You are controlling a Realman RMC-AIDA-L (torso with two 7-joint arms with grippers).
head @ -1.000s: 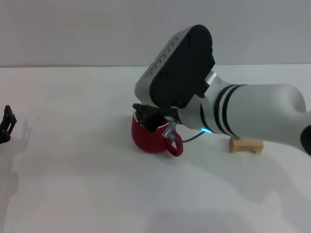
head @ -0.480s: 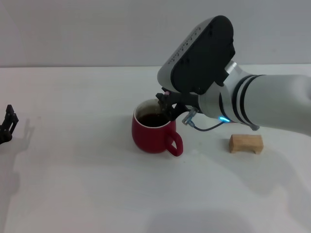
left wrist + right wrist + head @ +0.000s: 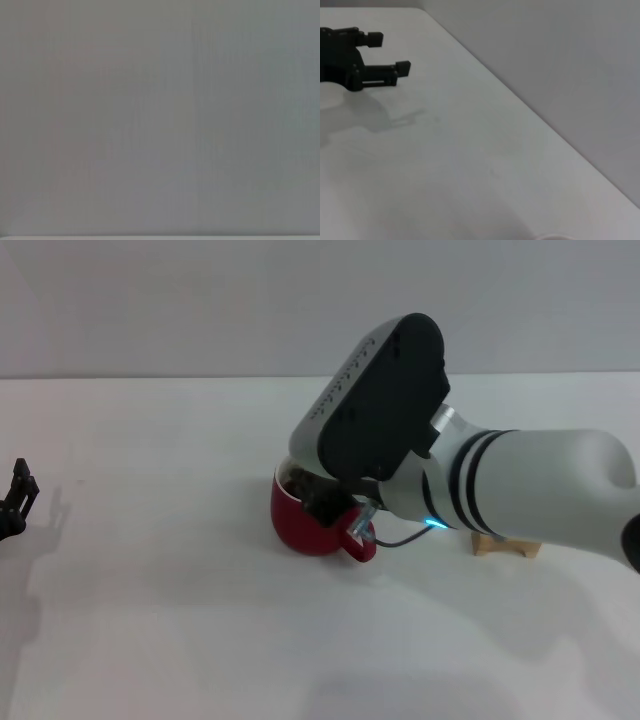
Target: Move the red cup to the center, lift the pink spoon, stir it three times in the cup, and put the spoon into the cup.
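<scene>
We see the red cup (image 3: 305, 525) standing upright near the middle of the white counter (image 3: 150, 620), its loop handle turned toward the near right. Our right hand (image 3: 325, 495) hangs directly over the cup's mouth, its dark fingers down at the rim, and the black wrist housing covers most of the opening. We cannot tell how far this hand is open, but it most likely has hold of something. The pink spoon is not visible to us in any view; only a sliver of dark liquid shows at the cup's far-left rim. A small wooden block (image 3: 505, 543) lies on the counter to the right of the cup, partly hidden behind the right forearm. Our left hand (image 3: 14, 502) sits parked at the far left edge, well apart from the cup; in the right wrist view its 2 fingers (image 3: 395, 67) stand spread with nothing between them.
</scene>
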